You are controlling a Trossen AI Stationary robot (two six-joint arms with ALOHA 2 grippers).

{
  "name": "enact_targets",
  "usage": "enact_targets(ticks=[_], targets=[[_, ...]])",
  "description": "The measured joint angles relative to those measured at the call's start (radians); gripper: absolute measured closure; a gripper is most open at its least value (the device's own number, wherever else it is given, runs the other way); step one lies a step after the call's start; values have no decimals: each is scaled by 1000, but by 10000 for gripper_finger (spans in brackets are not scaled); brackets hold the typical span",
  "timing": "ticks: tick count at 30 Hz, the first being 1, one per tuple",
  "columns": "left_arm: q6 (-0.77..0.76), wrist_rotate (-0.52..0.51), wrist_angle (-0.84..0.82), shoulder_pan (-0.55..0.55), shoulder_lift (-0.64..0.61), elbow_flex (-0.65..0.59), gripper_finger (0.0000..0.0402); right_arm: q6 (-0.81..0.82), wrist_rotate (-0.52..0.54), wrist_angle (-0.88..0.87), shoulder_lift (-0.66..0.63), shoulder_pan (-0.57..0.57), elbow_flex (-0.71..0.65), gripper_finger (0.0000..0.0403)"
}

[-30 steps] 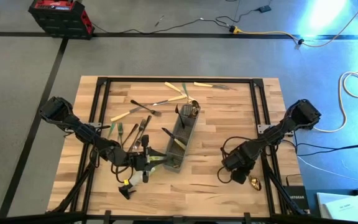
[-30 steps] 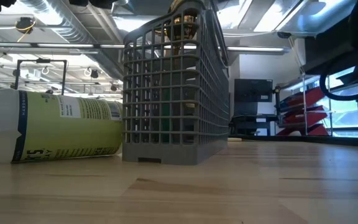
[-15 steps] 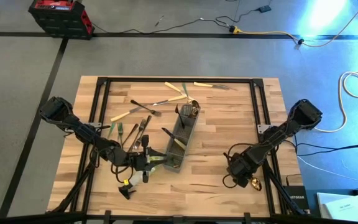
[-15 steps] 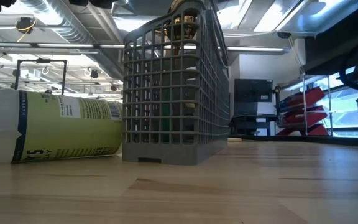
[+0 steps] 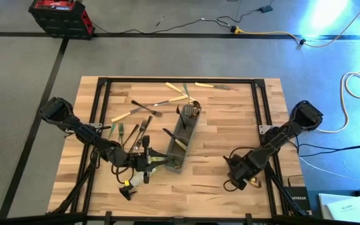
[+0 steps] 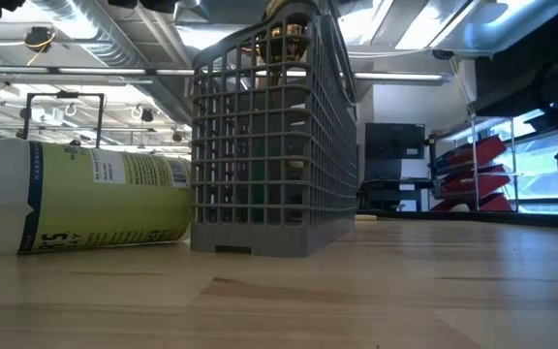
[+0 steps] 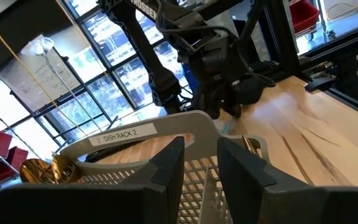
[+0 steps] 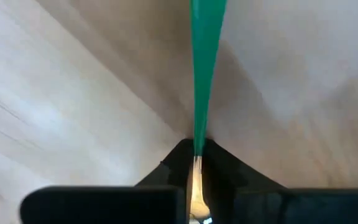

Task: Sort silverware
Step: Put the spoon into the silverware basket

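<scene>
Because the right gripper (image 5: 245, 181) is pressed low to the table (image 5: 217, 134) near its front right corner, the piece it works on is the one the next move depends on. In the right wrist view the fingers (image 8: 222, 168) are clamped together on a green-handled utensil (image 8: 202, 68); the metal neck sits between them and the green handle runs straight out ahead of the claw, along the gripper's own line. Its working end is hidden under the fingers, so whether it is a fork, spoon or knife cannot be told.

The caddy (image 5: 181, 142) stands at mid-table, well apart from this gripper, away toward the left arm. Any carry would have to cross that gap, and the long handle would probably need tipping upright to drop into a compartment.

The left gripper (image 5: 147, 160) sits just beside the caddy's near end; its fingers (image 7: 166, 165) stand slightly apart, with the caddy rim showing through the gap, and seem to hold nothing.

More silverware (image 5: 144, 112) lies scattered behind the caddy, axes pointing various ways. A bottle (image 6: 76, 194) lies on its side beside the caddy.
</scene>
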Motion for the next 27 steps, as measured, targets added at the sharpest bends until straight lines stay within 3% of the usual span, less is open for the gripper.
enact_targets(ticks=[4, 11, 19, 23, 27], targets=[[-2, 0, 2, 0, 0, 0, 321, -32, 184, 60, -3, -7, 62, 398], [6, 0, 18, -5, 0, 0, 321, -119, 373, 188, -28, -6, 124, 400], [87, 1, 24, -15, 1, 0, 321, -158, 530, 360, -148, -5, 127, 401], [96, 102, 22, -10, 1, 0, 321, -234, 634, 465, -196, -5, 127, 401], [122, 194, 22, 0, 1, 0, 312, -404, 733, 691, -234, -6, 127, 402]])
